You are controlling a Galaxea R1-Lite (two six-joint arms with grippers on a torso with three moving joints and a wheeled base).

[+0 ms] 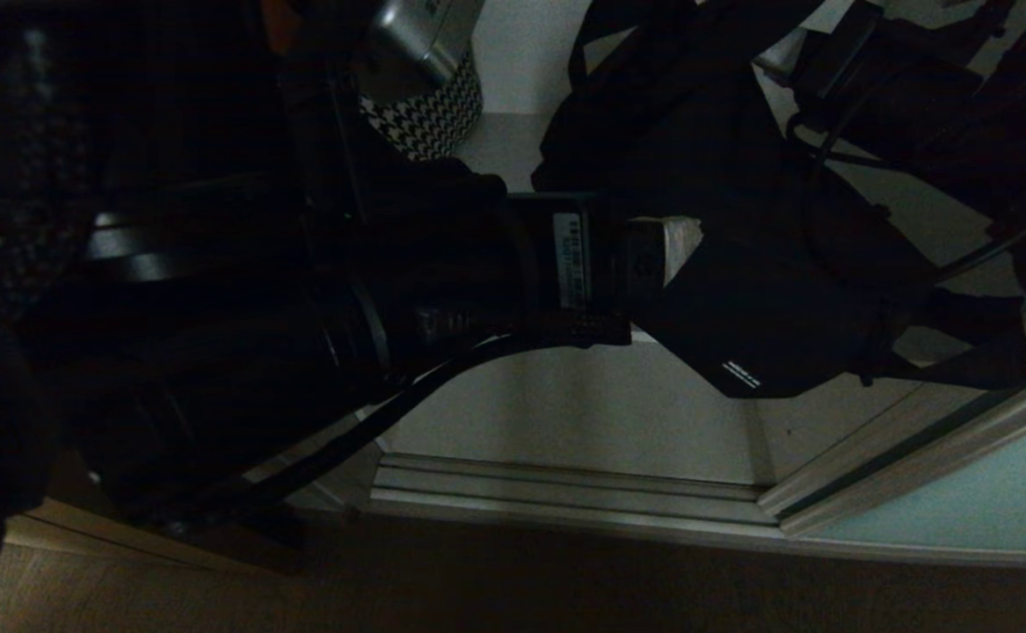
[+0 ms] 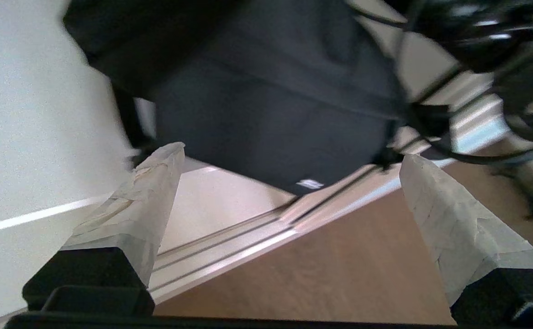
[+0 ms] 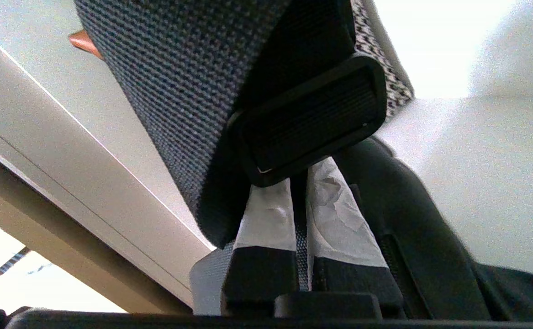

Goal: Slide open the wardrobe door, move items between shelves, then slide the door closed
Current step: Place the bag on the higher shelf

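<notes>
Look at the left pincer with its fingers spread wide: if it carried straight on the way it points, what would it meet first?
Most likely the black fabric bundle, hanging directly ahead between the open fingers of the left pincer. Depth is hard to judge, so the gap to the bundle is unclear.

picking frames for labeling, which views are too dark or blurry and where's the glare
Head view: very dark, the left arm nearly lost in shadow, only the black bag and the wardrobe floor legible. Left wrist view: well lit but motion-blurred across the bag; the open left gripper stays sharp. Right wrist view: the strap is crisp, the wall behind it blown out white at the upper corner.
</notes>
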